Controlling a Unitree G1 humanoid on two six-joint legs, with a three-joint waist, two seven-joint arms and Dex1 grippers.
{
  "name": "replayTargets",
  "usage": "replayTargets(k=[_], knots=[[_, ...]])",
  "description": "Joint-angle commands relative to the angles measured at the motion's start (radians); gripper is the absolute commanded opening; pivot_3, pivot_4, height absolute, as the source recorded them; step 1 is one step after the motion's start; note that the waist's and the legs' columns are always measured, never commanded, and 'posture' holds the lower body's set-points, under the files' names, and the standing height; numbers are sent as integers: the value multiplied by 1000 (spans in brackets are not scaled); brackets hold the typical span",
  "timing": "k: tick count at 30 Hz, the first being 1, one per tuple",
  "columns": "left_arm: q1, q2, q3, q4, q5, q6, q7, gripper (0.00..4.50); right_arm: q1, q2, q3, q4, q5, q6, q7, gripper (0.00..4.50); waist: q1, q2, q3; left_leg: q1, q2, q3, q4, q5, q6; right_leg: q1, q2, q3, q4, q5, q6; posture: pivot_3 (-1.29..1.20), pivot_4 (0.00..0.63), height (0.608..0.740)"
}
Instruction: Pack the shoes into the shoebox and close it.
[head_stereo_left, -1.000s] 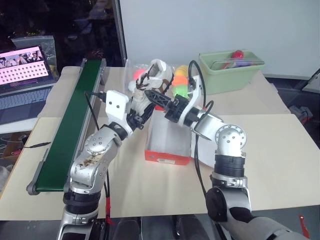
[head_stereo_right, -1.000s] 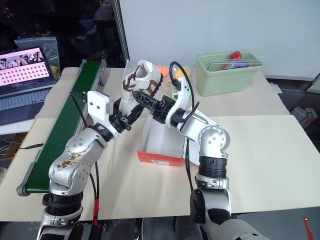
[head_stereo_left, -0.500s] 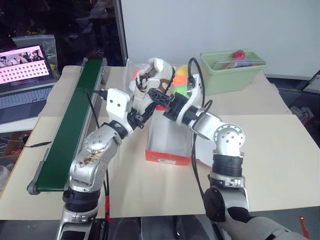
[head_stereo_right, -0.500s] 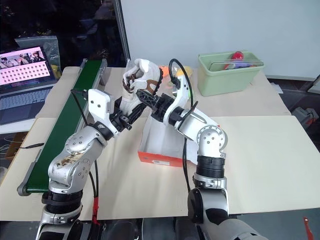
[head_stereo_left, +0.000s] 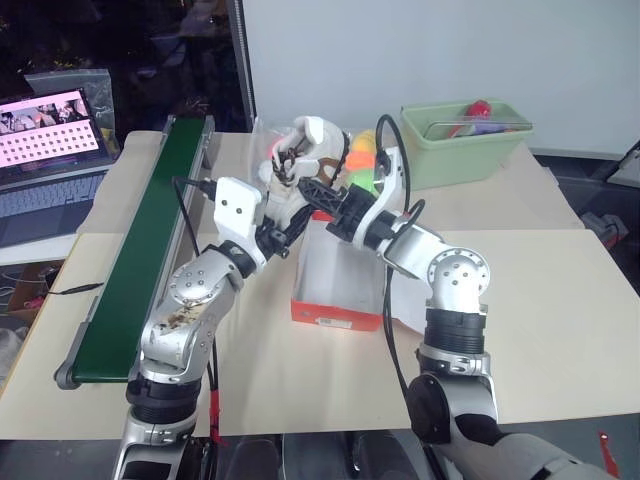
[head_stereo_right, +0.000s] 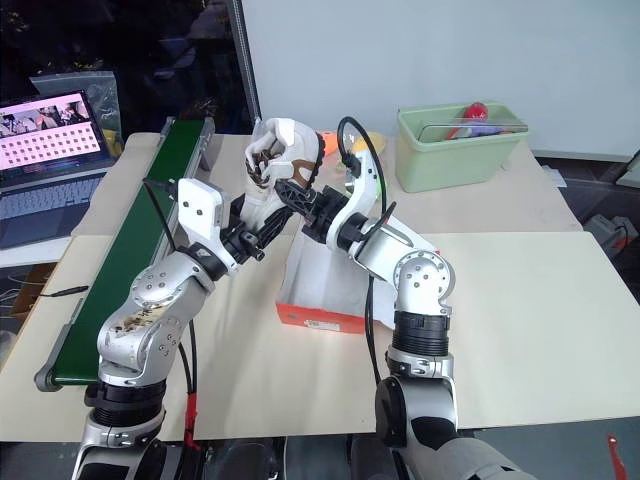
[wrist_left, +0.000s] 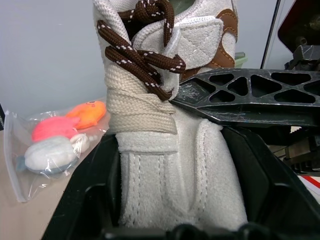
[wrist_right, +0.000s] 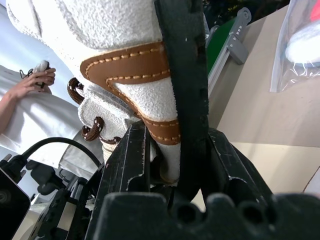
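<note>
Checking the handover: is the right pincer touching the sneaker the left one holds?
Touching. In the right wrist view, the right pincer has its black fingers pressed on either side of the sneaker, over its brown trim.

A pale beige counter (head_stereo_left: 560, 290) fills the middle of the room, its top laid in joined sheets. A white wall (head_stereo_left: 420, 50) stands behind at twelve o'clock, with a dark glass pane (head_stereo_left: 150, 40) at eleven. At nine o'clock a green conveyor belt (head_stereo_left: 140, 250) runs along the counter's edge, and an open laptop (head_stereo_left: 50, 150) glows pink beyond it. A pale green bin (head_stereo_left: 462, 140) sits at one o'clock.
</note>
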Motion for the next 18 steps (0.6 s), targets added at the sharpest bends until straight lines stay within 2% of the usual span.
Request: replayTargets(k=[1, 5, 7, 10, 14, 18], knots=[[-14, -7, -13, -43, -5, -5, -5, 2384, -14, 49, 13, -56, 45, -47, 1, 1091, 0, 0, 0, 0, 0, 0, 0, 0, 0, 0, 0, 0, 0, 0, 0, 0, 150, 729], [-18, -10, -4, -39, 3, -16, 5, 2384, -13, 45, 17, -55, 43, -53, -3, 1091, 0, 0, 0, 0, 0, 0, 0, 0, 0, 0, 0, 0, 0, 0, 0, 0, 150, 729], [-22, -16, 10, -38, -4, -20, 7, 3263, -13, 42, 18, -54, 42, -56, -3, 1091, 0, 0, 0, 0, 0, 0, 0, 0, 0, 0, 0, 0, 0, 0, 0, 0, 150, 729], [-23, 1, 0, -43, 10, -19, -13, 4319, -13, 36, 22, -52, 42, -65, -4, 1091, -1, 0, 0, 0, 0, 0, 0, 0, 0, 0, 0, 0, 0, 0, 0, 0, 150, 729], [-21, 5, -6, -47, 9, -13, -19, 4420, -28, 32, 6, -31, 29, -123, -18, 1091, -1, 0, 0, 0, 0, 0, 0, 0, 0, 0, 0, 0, 0, 0, 0, 0, 150, 729], [-1, 28, -24, -56, 35, -36, -30, 4420, -91, -17, -67, 83, -90, -338, -115, 1091, 2, 0, 0, 0, 0, 0, 0, 0, 0, 0, 0, 0, 0, 0, 0, 0, 150, 729]])
